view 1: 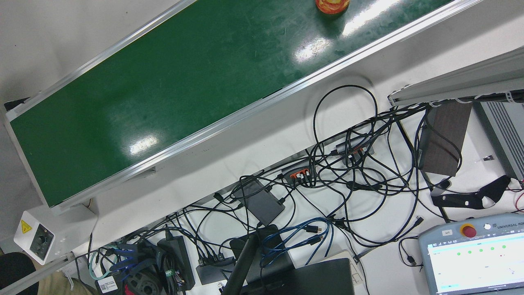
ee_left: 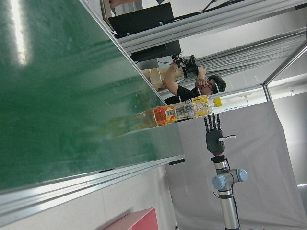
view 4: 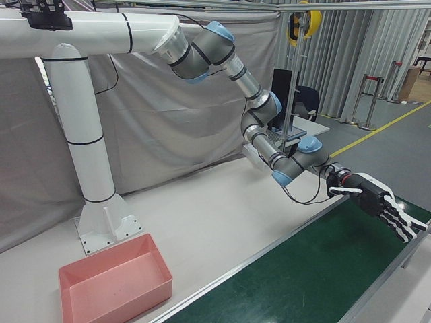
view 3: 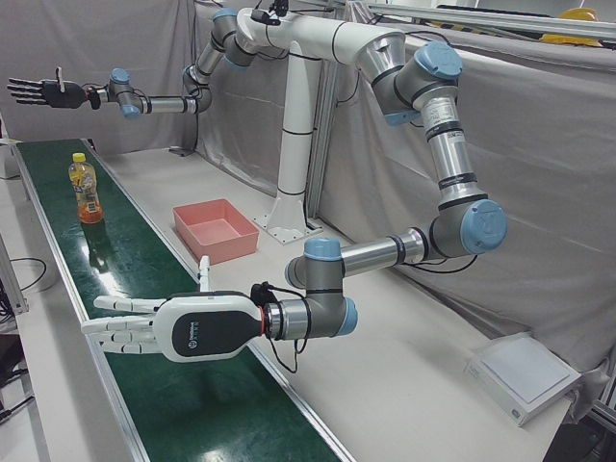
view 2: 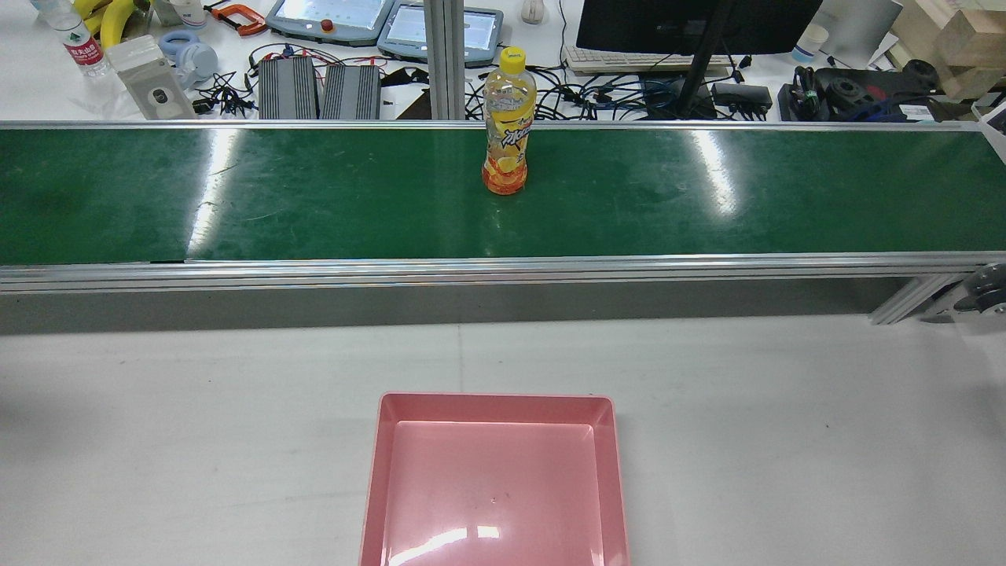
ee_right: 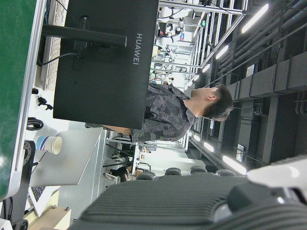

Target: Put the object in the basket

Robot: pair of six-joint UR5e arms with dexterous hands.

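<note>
Green conveyor belt [view 2: 314,196]: runs the full width in front of me and under both my hands. The object rides on it, which I take to be why both hands sit out over it and not over the white tabletop [view 2: 196,440].

Pink basket [view 2: 495,405]: empty, on the tabletop, on the pedestal side of the belt. It is behind and inboard of each hand, roughly midway between them, so either arm should reach it.

Left robot hand [view 3: 164,327]: fingers spread and stretched out flat, holding nothing. It is low over one end of the belt and points across it. Looks like a waiting posture.

Right robot hand [view 4: 380,205]: also spread wide and empty, out over the opposite end of the belt.

Bottle [view 2: 507,134]: orange drink, standing upright on the belt about midway across its width. It is between my two hands and well apart from both. From the left hand's camera it stands in line with the right hand beyond it. Upright suits a side grasp around the body. It looks tall and narrow, so a nudge could tip it.

Yellow cap [view 2: 512,56]: on the bottle.

Task judged not yet begun: nothing gripped, basket bare.
</note>
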